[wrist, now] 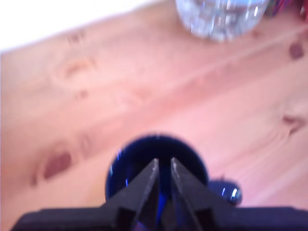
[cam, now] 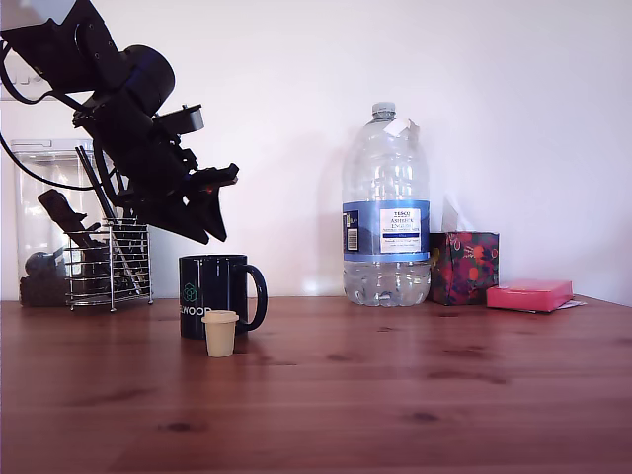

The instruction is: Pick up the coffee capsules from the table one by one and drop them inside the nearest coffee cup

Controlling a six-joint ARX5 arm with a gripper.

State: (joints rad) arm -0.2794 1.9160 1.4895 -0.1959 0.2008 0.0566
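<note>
**My pincer above the black mug, 1 beige capsule on the table**

Nearest to the exterior camera, the reddish-brown table [cam: 395,395] spreads out with its dark knots and grain. On it stands 1 beige capsule [cam: 220,333], upright with its wider rim on top, just in front of the coffee cup [cam: 215,295] and overlapping its lower edge in that view. The cup is glossy black, its loop handle pointing toward 3 o'clock in the exterior view, with a teal hexagon and white letters ending "WOOD" on its side.

My pincer [cam: 211,229] hangs at 12 o'clock over the cup, clear of the rim, tips angled downward. In the wrist view my 2 fingers [wrist: 144,185] sit nearly together with only a thin slit between them, framed against the cup's dark round mouth [wrist: 156,166]. Something blue shows in that slit, but it is only the cup's inside, and I grip nothing.

Farther back, at 9 o'clock from the cup, stands a wire utensil holder [cam: 109,265]. At 3 o'clock, well apart, stands a large clear water bottle [cam: 385,212], then a patterned tissue box [cam: 464,267], then a flat pink box [cam: 528,294].
</note>
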